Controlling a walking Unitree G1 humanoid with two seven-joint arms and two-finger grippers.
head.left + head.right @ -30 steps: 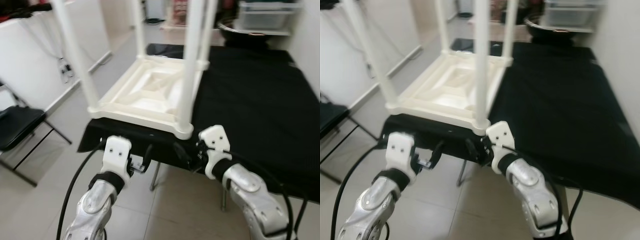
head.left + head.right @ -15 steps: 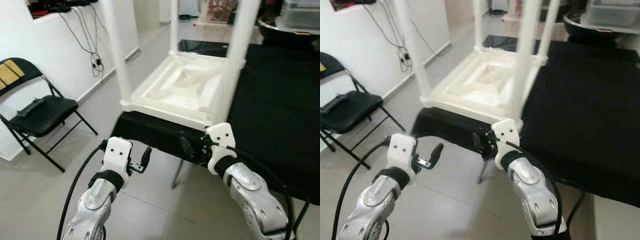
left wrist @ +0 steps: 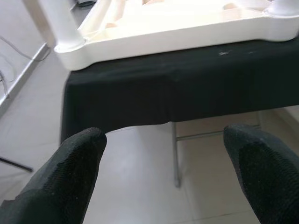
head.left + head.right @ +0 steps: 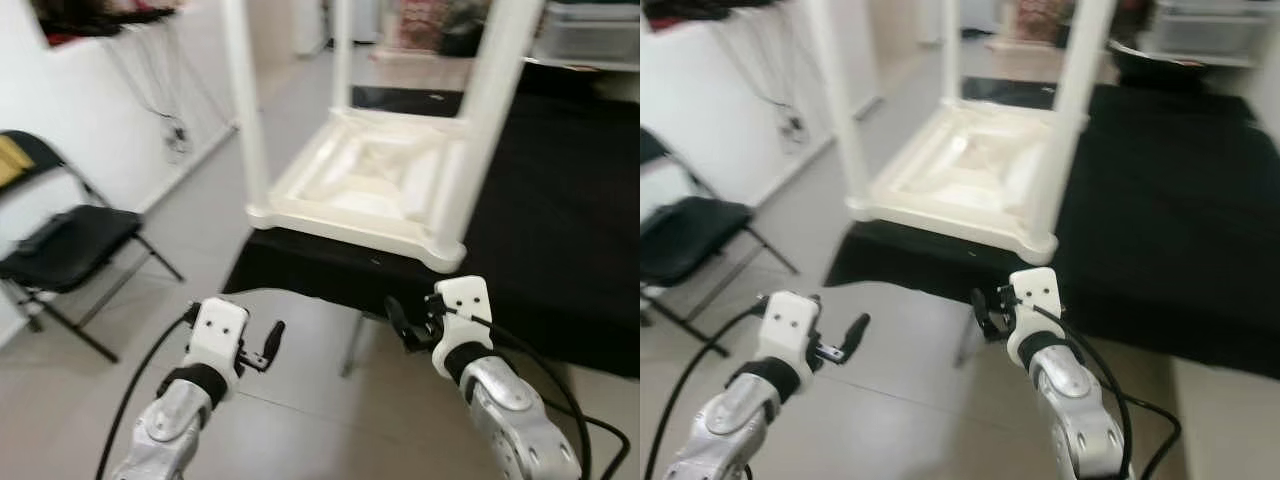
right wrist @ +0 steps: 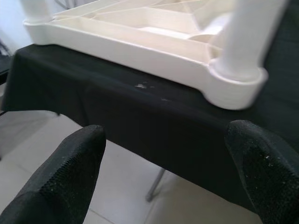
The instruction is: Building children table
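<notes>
I see the white children's table (image 4: pixel 375 185) lying upside down, legs up, at the near corner of a large table under a black cloth (image 4: pixel 560 230). Its underside forms a ribbed, shallow tray; I cannot make out anything lying in it. My left gripper (image 3: pixel 163 172) is spread wide, holding nothing, with the cloth edge and the white frame ahead of its fingertips. My right gripper (image 5: pixel 170 170) is equally wide and unloaded; one leg socket (image 5: pixel 236 77) sits just beyond its fingers. The head views add a black folding chair (image 4: pixel 65 245) standing on the floor, well off to my left.
</notes>
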